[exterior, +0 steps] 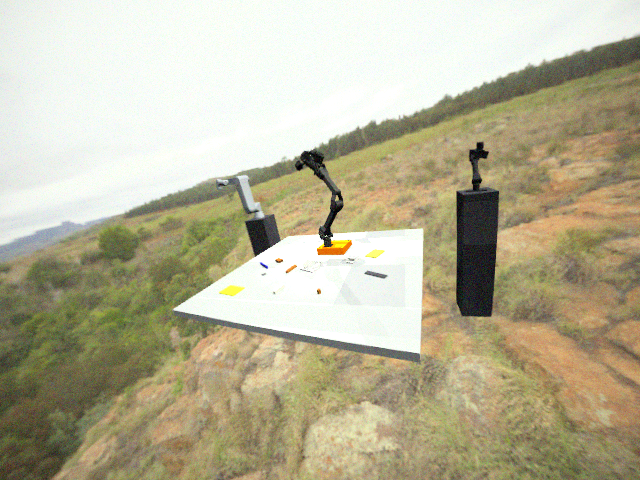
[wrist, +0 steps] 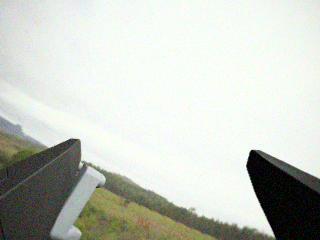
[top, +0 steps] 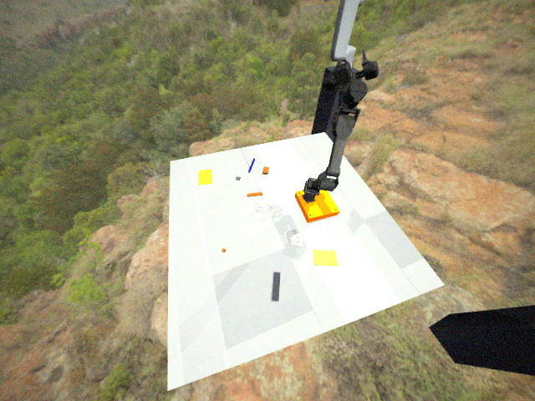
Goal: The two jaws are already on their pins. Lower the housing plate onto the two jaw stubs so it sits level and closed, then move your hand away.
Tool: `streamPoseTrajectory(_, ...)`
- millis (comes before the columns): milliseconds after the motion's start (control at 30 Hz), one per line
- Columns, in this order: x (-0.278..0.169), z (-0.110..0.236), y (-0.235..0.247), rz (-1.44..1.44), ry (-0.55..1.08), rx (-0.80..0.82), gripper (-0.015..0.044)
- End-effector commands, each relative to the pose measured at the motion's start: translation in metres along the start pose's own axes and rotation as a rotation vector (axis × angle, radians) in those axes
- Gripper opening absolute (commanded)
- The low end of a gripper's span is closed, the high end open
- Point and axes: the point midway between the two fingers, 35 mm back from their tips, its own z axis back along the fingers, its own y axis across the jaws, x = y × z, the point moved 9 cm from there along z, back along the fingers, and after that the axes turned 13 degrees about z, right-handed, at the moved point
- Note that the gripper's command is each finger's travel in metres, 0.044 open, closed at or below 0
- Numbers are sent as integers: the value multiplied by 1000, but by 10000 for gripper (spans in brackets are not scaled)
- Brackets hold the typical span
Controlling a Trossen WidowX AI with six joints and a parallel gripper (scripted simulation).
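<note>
While our black arm [top: 338,150] [exterior: 333,193] stands on the orange-and-yellow block [top: 322,210] [exterior: 338,249] near the table's right edge as the top view shows it, we have the hand [top: 366,63] [exterior: 302,161] [wrist: 166,152] raised high, beyond the upper right corner of the table [top: 194,302] [exterior: 361,320]. Its fingers are spread wide, with only sky and hillside between them in the wrist view, and we see part of a grey arm [top: 343,30] [exterior: 245,193] [wrist: 77,205] beside one finger.

Keeping to the top view, we find a pale outlined part [top: 266,210] [exterior: 311,267] around the middle of the table, and a small white block [top: 296,240] [exterior: 351,260] lies between it and a yellow square [top: 325,257] [exterior: 374,253] toward the right edge. Both are so washed out that we cannot tell which is the housing plate, or how the jaws sit. Nearer the bottom edge we see a dark strip [top: 275,286] [exterior: 375,274]; toward the top edge lie a blue stick [top: 251,164] [exterior: 263,265] and a small orange block [top: 265,170] [exterior: 279,260].
</note>
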Motion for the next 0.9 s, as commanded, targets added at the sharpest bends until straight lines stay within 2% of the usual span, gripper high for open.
streamPoseTrajectory(0,0,0,0,0,0,0,426)
streamPoseTrajectory(33,0,0,1,-4,-1,3,440)
streamPoseTrajectory(333,-10,-18,33,-217,-25,179,440)
streamPoseTrajectory(867,-5,-33,115,-562,-24,549,440)
